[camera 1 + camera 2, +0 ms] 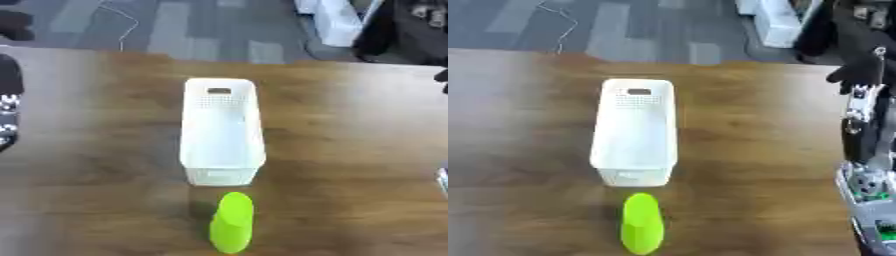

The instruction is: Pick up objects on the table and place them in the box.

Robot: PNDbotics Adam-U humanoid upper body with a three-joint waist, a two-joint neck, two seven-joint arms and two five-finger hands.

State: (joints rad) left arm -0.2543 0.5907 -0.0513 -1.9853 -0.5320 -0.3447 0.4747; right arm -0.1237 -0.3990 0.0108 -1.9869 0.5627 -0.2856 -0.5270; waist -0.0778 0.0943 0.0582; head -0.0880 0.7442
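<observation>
A white perforated box [222, 130] stands lengthwise in the middle of the wooden table, and nothing shows inside it. Just in front of its near end lies a lime-green rounded object [232, 222], close to the table's front edge. My right hand [857, 74] hangs above the table's far right edge with relaxed fingers and holds nothing; its silver-and-black arm [866, 170] runs down the right side. Part of my left hand or arm [7, 95] shows as a dark shape at the left edge. Both are far from the green object.
Bare wood table [350, 150] lies on both sides of the box. Beyond the far table edge is grey floor with a white object [776, 20] and dark shapes at the top right.
</observation>
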